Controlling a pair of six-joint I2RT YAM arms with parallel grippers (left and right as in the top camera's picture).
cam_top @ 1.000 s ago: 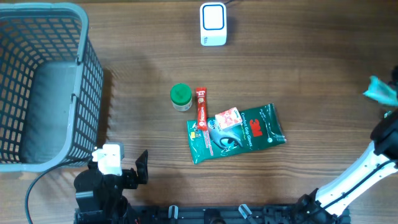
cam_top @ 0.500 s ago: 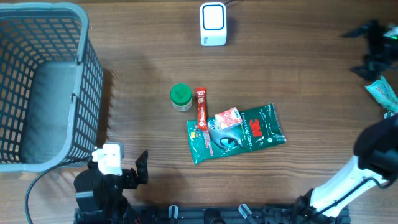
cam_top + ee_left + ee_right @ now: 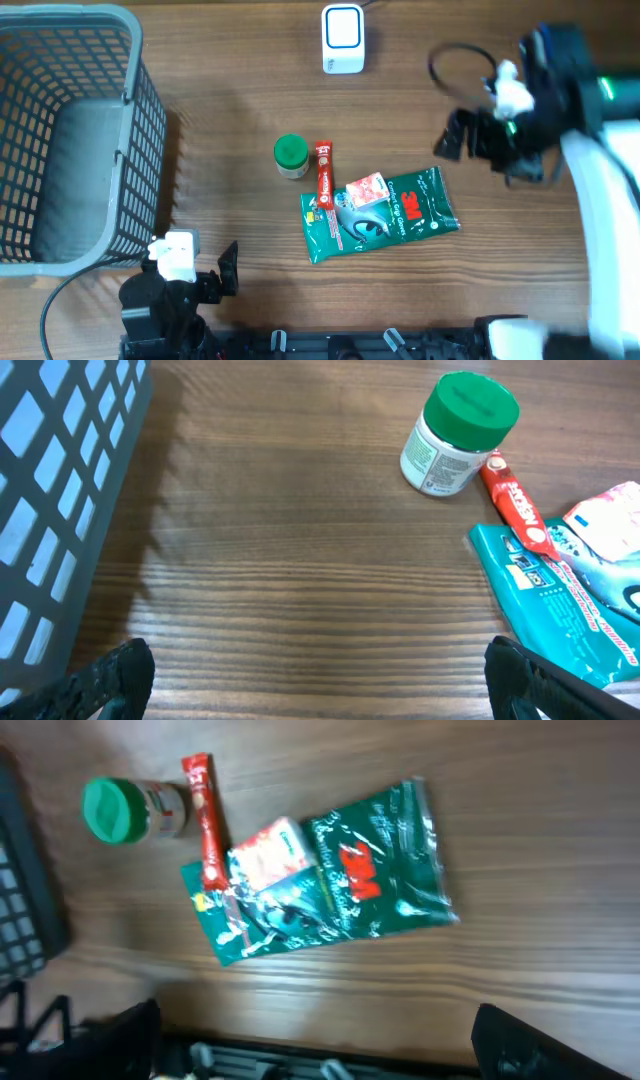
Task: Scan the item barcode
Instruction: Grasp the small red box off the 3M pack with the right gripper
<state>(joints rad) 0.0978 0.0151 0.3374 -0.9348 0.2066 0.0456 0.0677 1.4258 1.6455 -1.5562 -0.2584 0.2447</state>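
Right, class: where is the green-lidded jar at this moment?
In the overhead view the green-lidded jar stands near mid-table, just left of the red stick packet.

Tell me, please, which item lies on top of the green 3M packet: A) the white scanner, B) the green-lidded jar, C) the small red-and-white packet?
C: the small red-and-white packet rests on the green 3M packet, while the green-lidded jar stands apart from it on the table.
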